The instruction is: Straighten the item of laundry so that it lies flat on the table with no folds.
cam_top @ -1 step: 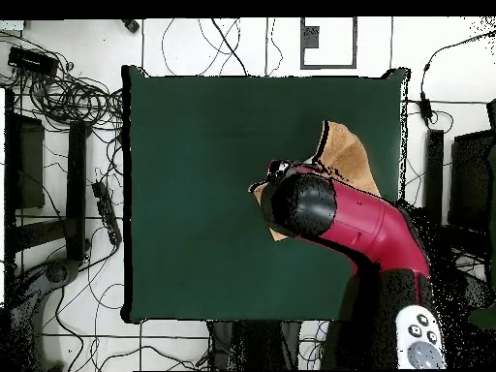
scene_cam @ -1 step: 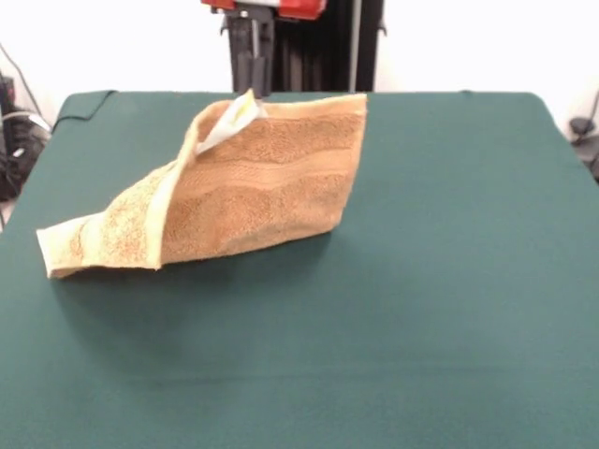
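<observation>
The item of laundry (scene_cam @ -1 step: 262, 182), an orange-tan terry towel with woven stripe bands, is lifted off the table (scene_cam @ -1 step: 430, 281) by its upper edge. It hangs like a tent and its lower left corner (scene_cam @ -1 step: 56, 253) rests on the green cloth. A pale flap with a white label (scene_cam @ -1 step: 232, 120) is folded over near the top. My gripper (scene_cam @ -1 step: 251, 82) comes down from above and is shut on the towel's top edge. In the overhead view the red arm (cam_top @ -1 step: 358, 218) covers the gripper and most of the towel (cam_top @ -1 step: 344, 160), which sits near the right side of the table (cam_top @ -1 step: 194, 194).
Cables and dark equipment (cam_top @ -1 step: 58, 97) lie on the floor round the table, with more gear past its left edge (scene_cam @ -1 step: 11, 140). The green cloth stretches wide in front of and to the right of the towel.
</observation>
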You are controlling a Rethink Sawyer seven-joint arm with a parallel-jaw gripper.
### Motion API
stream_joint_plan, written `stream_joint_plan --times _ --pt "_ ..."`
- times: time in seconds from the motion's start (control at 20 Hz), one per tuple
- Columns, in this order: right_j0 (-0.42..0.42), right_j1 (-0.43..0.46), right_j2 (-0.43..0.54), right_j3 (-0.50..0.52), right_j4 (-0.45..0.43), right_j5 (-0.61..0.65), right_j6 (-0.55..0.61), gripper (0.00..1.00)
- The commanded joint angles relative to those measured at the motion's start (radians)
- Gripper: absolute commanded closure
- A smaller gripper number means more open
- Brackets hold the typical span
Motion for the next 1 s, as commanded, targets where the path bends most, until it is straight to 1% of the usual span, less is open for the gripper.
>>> stream_joint_plan --times 0.05,0.35,0.65,0.9,0.95,1.0 --pt "0.039 0.032 0.115 0.031 0.062 0.054 0.181 1.00" --pt "0.027 0.060 0.148 0.032 0.089 -0.007 0.172 1.00" --pt "0.035 0.064 0.160 0.054 0.117 -0.054 0.188 1.00" --pt "0.033 0.073 0.158 0.044 0.093 -0.093 0.165 1.00" --pt "0.028 0.072 0.161 0.044 0.089 -0.090 0.161 0.00" --pt "0.028 0.072 0.160 0.043 0.087 -0.093 0.160 0.00"
